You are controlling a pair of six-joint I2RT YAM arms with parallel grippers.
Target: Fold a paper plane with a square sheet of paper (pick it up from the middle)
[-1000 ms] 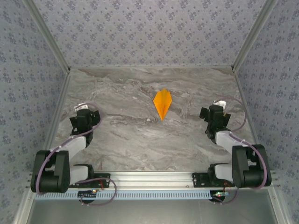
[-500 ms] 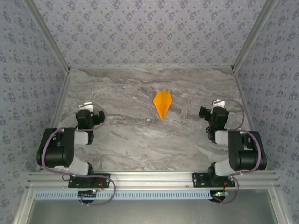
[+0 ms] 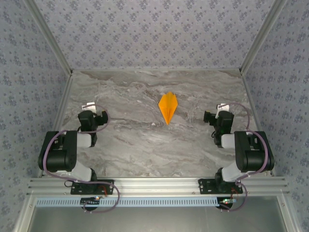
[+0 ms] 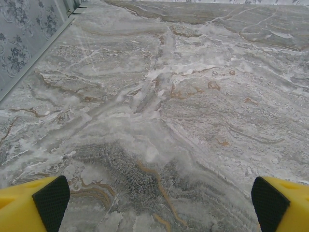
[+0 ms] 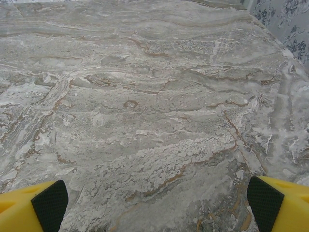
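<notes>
**Plane folded and lying free; both arms tucked in at the near edge**

Nearest the camera, the ribbed aluminium rail [image 3: 154, 184] carries the two arm bases. Each arm is folded close over its own base, wrist pointing out over the table.

The left gripper [image 4: 160, 203] has its jaws spread wide. Its yellow fingers with black pads [image 4: 50, 203] sit at the two bottom corners of the wrist view, with bare tabletop between them. The right gripper [image 5: 157, 204] stands just as wide and holds nothing either.

The grey marble-patterned tabletop [image 3: 135, 145] is flat and veined with white and brown. It looks smooth enough for thin paper to slide rather than lift.

Further out, between the two grippers and well apart from both, lies the bright-orange paper plane [image 3: 168, 107]. It is a narrow dart with a centre crease, its point towards the arms, resting flat on the table.

By the look of it the folding is done and the task is at its end. If so, the next move calls only for the arms to settle without brushing the paper.

Beyond the table, blue-grey flower-patterned walls [image 3: 154, 29] close in the back and both sides, framed by pale metal struts.
</notes>
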